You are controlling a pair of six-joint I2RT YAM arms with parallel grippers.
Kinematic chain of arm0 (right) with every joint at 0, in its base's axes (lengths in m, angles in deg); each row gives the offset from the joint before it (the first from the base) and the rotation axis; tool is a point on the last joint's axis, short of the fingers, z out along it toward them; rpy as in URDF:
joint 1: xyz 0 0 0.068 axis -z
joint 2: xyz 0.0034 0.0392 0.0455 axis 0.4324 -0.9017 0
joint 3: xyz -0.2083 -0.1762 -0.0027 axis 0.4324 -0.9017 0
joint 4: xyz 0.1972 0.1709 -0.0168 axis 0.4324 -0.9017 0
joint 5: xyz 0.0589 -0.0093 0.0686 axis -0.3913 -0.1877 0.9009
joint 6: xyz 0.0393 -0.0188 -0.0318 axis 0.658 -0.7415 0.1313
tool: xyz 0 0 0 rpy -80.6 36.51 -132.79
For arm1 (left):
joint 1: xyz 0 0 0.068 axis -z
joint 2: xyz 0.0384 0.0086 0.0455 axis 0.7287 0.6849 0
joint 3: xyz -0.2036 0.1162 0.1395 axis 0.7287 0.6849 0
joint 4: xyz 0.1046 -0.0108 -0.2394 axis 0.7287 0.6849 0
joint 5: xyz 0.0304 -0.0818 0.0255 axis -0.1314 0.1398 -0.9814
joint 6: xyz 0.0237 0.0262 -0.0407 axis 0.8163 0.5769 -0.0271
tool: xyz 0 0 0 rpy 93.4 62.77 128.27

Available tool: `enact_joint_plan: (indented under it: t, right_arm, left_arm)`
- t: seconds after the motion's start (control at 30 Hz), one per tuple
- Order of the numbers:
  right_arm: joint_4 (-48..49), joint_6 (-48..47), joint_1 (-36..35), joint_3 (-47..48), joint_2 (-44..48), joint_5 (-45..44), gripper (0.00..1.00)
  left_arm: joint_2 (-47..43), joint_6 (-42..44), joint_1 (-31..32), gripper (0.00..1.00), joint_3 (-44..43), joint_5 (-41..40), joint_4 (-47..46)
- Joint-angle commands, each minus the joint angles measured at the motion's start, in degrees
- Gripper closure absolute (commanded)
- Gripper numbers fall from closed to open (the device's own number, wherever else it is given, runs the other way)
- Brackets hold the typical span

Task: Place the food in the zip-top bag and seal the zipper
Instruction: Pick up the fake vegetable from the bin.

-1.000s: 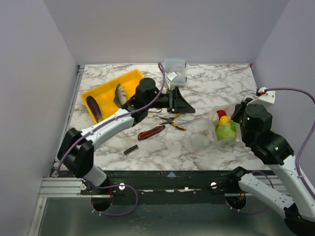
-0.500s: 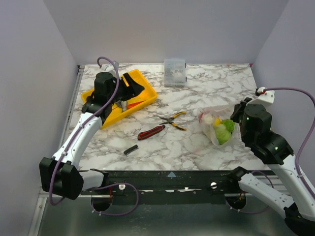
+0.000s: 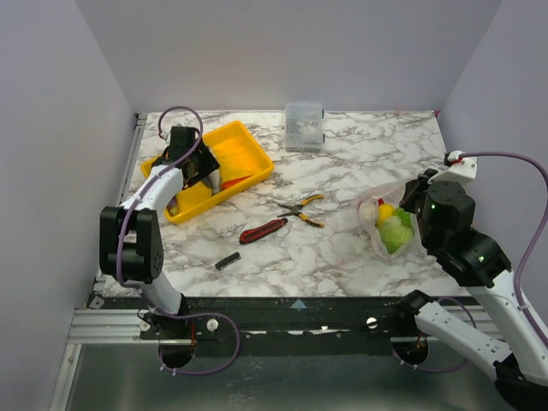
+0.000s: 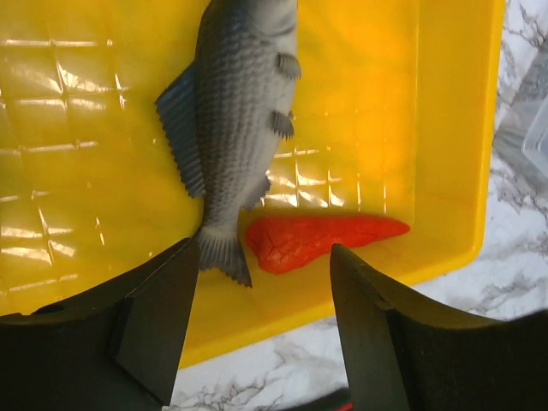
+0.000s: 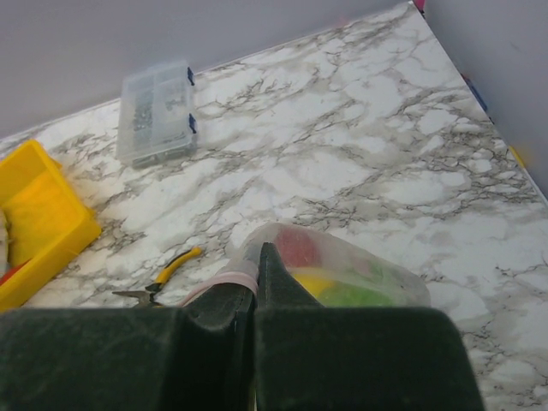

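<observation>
Our left gripper [image 4: 264,295] spread, right gripper [image 5: 254,282] pinching the zip-top bag [image 5: 360,270], we judge the fish [image 4: 235,111] stiff, light: grasp mid-body.

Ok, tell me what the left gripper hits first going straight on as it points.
Likely the grey fish, at its tail, or the red-orange piece beside it: both lie in the yellow tray between the open fingers of the left gripper. Depth is unclear.

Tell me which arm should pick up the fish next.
Left. The left gripper hangs open right over the fish in the tray, with the tail between its jaws. The right gripper is shut on the bag at its mouth, far from the tray.
</observation>
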Motion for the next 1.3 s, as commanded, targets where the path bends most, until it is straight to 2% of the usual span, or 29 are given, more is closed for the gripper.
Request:
enact_joint_plan:
  t: [0.0, 0.2, 0.4, 0.47, 0.57, 0.73, 0.83, 0.97, 1.07, 1.17, 1.2, 1.27]
  right_arm:
    - [4.4, 1.4, -0.1, 2.6, 0.6, 2.4, 1.00]
    - [4.3, 1.7, -0.1, 3.2, 0.5, 2.8, 0.99]
    - [4.3, 2.3, -0.1, 3.5, 0.0, 3.4, 0.99]
    - [4.2, 2.3, -0.1, 3.6, -0.1, 3.6, 0.99]
    - [4.3, 2.5, -0.1, 3.7, -0.3, 3.6, 1.00]
    - [4.3, 3.0, -0.1, 4.2, -0.2, 3.7, 0.99]
    - [4.6, 3.1, -0.1, 4.0, 0.2, 3.8, 0.99]
    - [3.8, 3.1, -0.1, 4.5, 0.0, 4.0, 0.99]
    - [4.0, 3.3, -0.1, 3.9, 0.7, 4.2, 0.99]
    - [4.4, 3.3, -0.1, 3.2, 1.2, 4.5, 0.99]
    - [4.6, 3.3, -0.1, 3.1, 1.3, 4.6, 0.99]
    - [4.7, 3.4, -0.1, 3.0, 1.5, 4.7, 0.99]
  left_arm:
    - [8.2, 1.6, -1.1, 0.36, -12.3, -3.4, 6.2]
    - [19.1, 5.1, -1.2, 0.36, -24.6, -1.9, 15.3]
    - [28.2, 3.6, -1.1, 0.31, -37.5, -6.1, 27.1]
    - [30.1, 2.9, -1.1, 0.34, -40.2, -7.4, 30.1]
    - [31.5, 3.1, -1.1, 0.34, -42.6, -7.1, 31.5]
    - [35.4, 0.8, -1.2, 0.33, -49.0, -5.4, 40.5]
    - [33.8, -0.1, -2.2, 0.38, -44.9, -1.0, 38.2]
    - [20.0, 1.1, -4.0, 0.33, -25.1, -1.5, 20.5]
    - [13.3, 3.5, -7.2, 0.29, -16.8, 0.5, 13.2]
    - [9.8, 7.7, -8.4, 0.22, -16.0, -0.4, 14.0]
    - [9.3, 9.2, -8.6, 0.17, -16.8, -1.5, 15.6]
    - [9.5, 12.4, -8.9, 0.12, -19.1, -4.5, 19.3]
